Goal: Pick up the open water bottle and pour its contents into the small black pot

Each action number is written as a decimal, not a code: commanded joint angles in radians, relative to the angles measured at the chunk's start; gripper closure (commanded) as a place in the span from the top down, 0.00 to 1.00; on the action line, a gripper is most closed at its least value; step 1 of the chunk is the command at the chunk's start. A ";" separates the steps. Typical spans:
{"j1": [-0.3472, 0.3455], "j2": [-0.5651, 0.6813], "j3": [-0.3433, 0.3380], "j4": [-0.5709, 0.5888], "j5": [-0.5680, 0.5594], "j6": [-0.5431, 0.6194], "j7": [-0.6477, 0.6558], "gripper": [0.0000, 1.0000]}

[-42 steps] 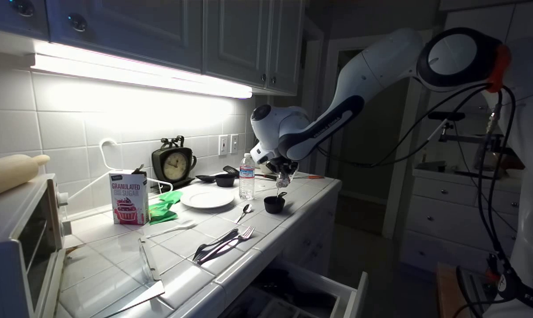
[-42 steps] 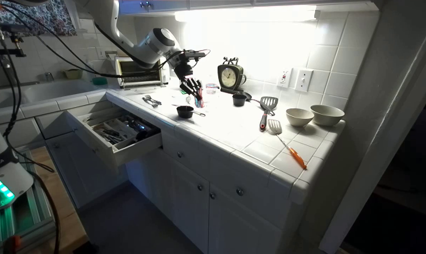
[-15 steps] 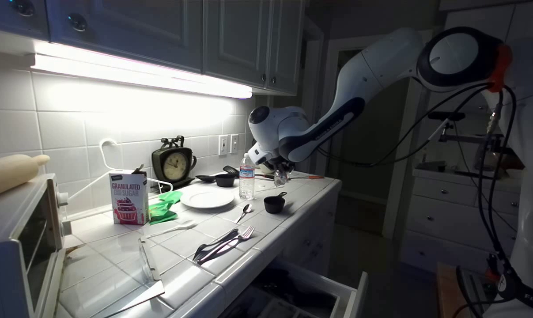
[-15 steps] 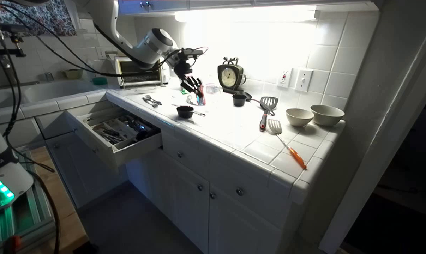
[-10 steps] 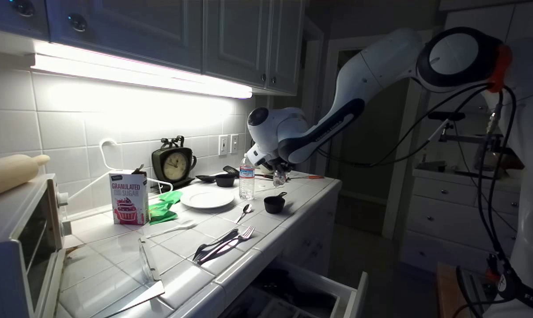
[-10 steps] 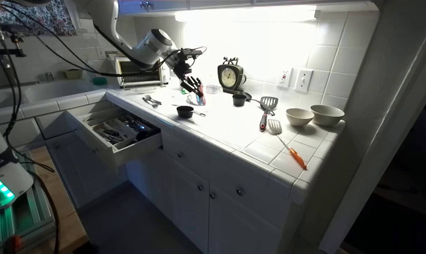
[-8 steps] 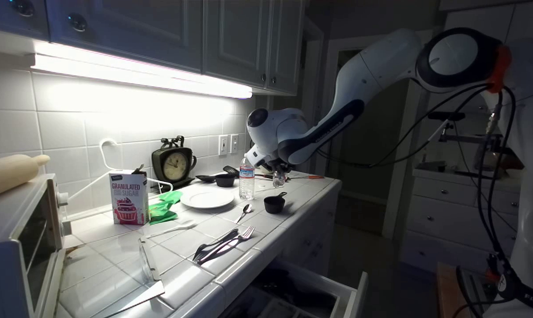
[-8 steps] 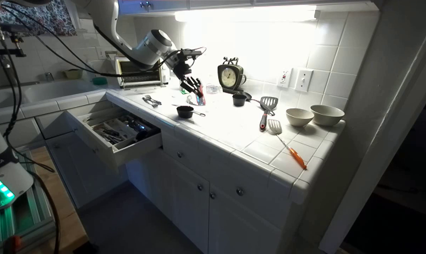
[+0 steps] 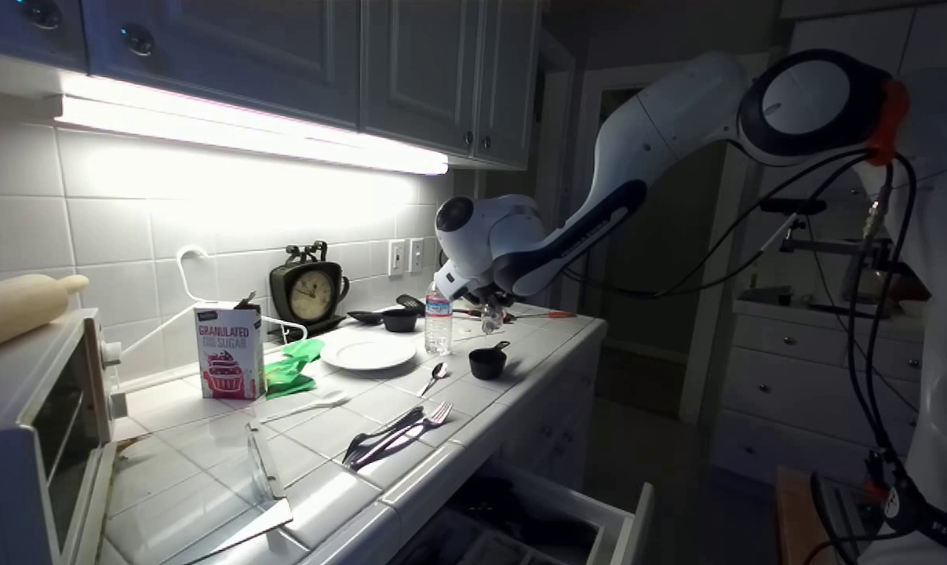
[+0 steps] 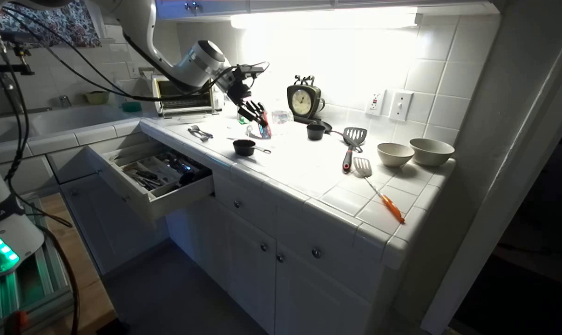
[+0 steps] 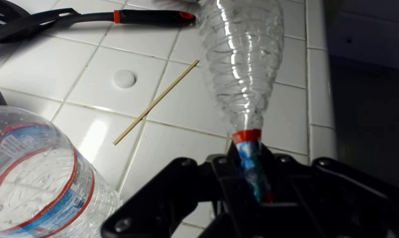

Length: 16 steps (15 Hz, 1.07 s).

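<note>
My gripper (image 11: 250, 158) is shut on the open water bottle (image 11: 242, 59). The bottle's label is squeezed narrow between the fingers, and its clear ribbed part reaches away at the top of the wrist view. In an exterior view clear plastic of this bottle (image 9: 492, 318) shows just below the gripper (image 9: 495, 298); its mouth cannot be made out. The gripper (image 10: 263, 122) is above the counter in both exterior views. The small black pot (image 9: 487, 363) stands upright with a handle near the counter's front edge, also in an exterior view (image 10: 244, 148). It is out of the wrist view.
A second labelled water bottle (image 9: 438, 320) stands upright close to the gripper, also in the wrist view (image 11: 54, 191). A white plate (image 9: 367, 353), a spoon (image 9: 437, 373), another black cup (image 10: 315, 132), spatulas and bowls are around. A white cap (image 11: 124, 79) and wooden stick (image 11: 156, 102) lie near.
Since 2.8 s ago the gripper and held bottle have shifted a little left in one exterior view, and the bottle's tilt has changed. A thin streak below it over the pot no longer shows.
</note>
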 commanded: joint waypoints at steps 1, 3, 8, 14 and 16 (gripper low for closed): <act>0.008 -0.011 0.007 -0.026 -0.060 0.000 0.035 0.02; 0.011 -0.012 0.008 -0.031 -0.072 -0.001 0.038 0.02; 0.018 -0.016 0.011 -0.044 -0.111 -0.009 0.046 0.02; 0.021 -0.021 0.014 -0.061 -0.155 -0.014 0.057 0.02; 0.022 -0.022 0.014 -0.062 -0.169 -0.016 0.059 0.02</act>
